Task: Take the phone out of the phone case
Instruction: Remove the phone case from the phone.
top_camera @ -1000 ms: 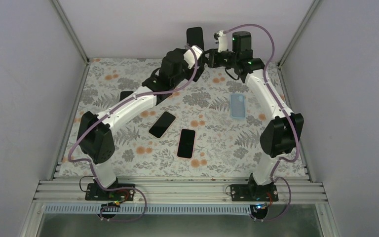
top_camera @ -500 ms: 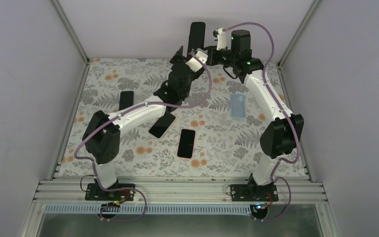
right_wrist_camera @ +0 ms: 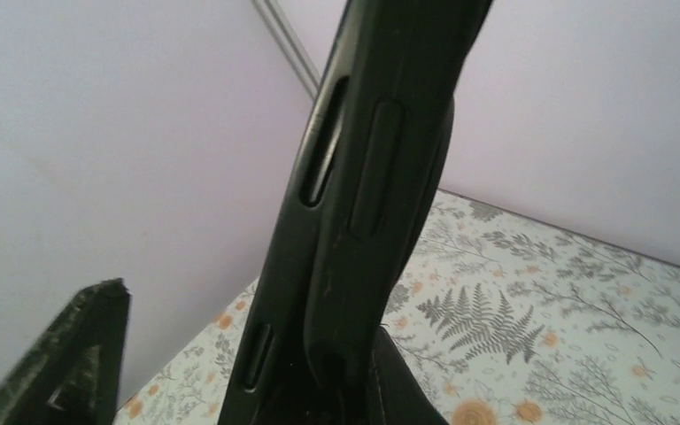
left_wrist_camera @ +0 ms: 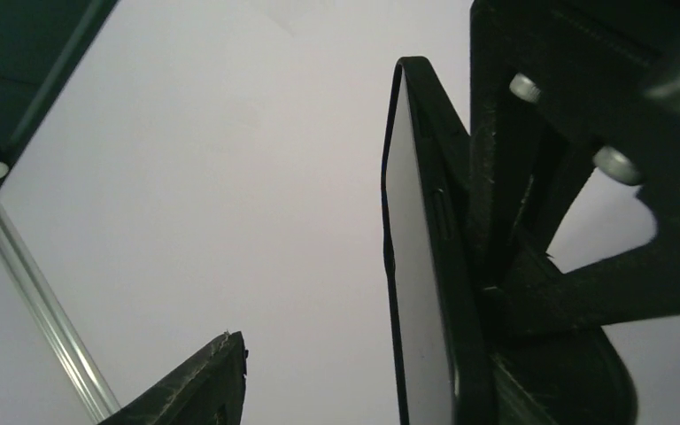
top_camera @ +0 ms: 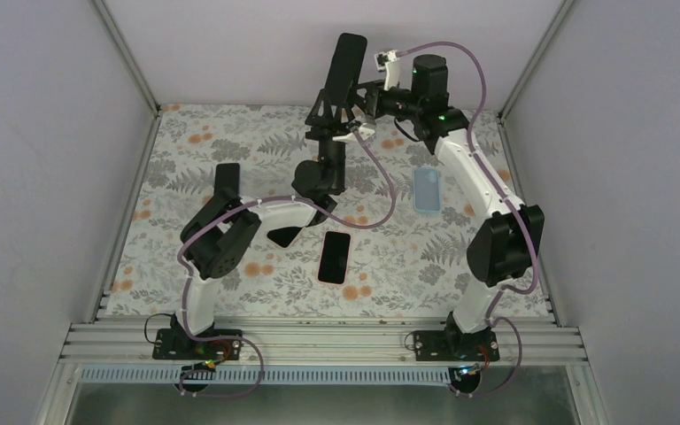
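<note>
Handsets lie nearest on the flowered table [top_camera: 230,292]. The middle handset [top_camera: 335,257] is flat, the half-hidden handset [top_camera: 285,235] sits partly under the left arm, a dark slab [top_camera: 226,181] lies toward the left edge, and a pale blue case [top_camera: 426,189] lies on the right. None of them is being handled.

Farther back, above the table's far edge, the right gripper [top_camera: 363,96] has its jaws closed on the lower end of the phone case [top_camera: 345,66]. It holds the case upright in the air, with the phone [left_wrist_camera: 412,292] seated inside. The left gripper [top_camera: 329,113] is raised beside it, jaws open around the case. One finger [left_wrist_camera: 567,292] lies against the case's back and the other [left_wrist_camera: 199,385] stands apart from the screen.

By my judgement the lift is done and all of the separating is left to do. Room is tight behind, where the back wall [top_camera: 248,53] stands close. The open air is toward the near side and above.
</note>
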{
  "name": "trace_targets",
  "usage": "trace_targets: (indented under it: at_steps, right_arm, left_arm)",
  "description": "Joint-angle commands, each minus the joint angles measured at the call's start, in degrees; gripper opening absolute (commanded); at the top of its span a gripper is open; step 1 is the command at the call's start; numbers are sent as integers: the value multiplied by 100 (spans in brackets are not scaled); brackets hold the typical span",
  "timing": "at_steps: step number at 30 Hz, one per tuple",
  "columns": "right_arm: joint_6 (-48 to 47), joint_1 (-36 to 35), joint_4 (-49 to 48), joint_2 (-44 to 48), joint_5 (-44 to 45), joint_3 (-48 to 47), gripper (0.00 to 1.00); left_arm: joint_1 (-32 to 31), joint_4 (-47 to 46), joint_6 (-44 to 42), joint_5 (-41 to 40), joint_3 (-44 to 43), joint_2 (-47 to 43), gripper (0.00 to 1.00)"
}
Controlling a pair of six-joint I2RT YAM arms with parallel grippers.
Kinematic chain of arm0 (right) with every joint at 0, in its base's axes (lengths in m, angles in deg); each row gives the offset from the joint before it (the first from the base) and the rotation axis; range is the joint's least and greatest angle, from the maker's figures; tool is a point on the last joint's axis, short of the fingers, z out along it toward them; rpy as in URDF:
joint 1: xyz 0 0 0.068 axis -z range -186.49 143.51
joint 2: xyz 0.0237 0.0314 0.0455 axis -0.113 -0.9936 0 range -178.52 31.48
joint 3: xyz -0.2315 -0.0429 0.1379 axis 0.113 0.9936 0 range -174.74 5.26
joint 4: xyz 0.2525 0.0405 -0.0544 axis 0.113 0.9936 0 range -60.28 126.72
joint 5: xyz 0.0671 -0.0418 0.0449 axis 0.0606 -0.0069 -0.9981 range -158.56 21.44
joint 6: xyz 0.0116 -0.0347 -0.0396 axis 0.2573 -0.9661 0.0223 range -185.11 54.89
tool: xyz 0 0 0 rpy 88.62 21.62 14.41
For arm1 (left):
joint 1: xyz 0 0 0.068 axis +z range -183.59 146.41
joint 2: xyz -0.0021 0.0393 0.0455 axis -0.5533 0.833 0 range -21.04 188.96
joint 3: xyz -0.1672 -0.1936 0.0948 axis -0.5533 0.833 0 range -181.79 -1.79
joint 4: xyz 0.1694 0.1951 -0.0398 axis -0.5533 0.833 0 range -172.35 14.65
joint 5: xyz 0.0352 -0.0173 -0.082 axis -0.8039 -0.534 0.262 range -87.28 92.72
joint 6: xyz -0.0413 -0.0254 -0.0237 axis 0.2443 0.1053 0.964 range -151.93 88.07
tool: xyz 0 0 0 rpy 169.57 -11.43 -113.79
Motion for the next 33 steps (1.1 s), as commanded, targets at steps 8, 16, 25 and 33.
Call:
trace_targets:
  at_steps: [8, 16, 25, 33]
  right_arm:
    - [-51, -210, 626, 483, -816, 364, 3]
    - [-71, -213, 650, 417, -690, 324, 3]
    - [-368, -173, 839, 416, -211, 238, 3]
    - [-1027, 84, 1735, 81, 1226, -350, 3]
  left_arm:
    - [180, -1895, -1341, -574, -778, 534, 42]
    - [111, -1299, -757, -459, -567, 346, 28]
    - [107, -443, 42, -395, -242, -64, 2]
    - [23, -109, 189, -318, 433, -708, 2]
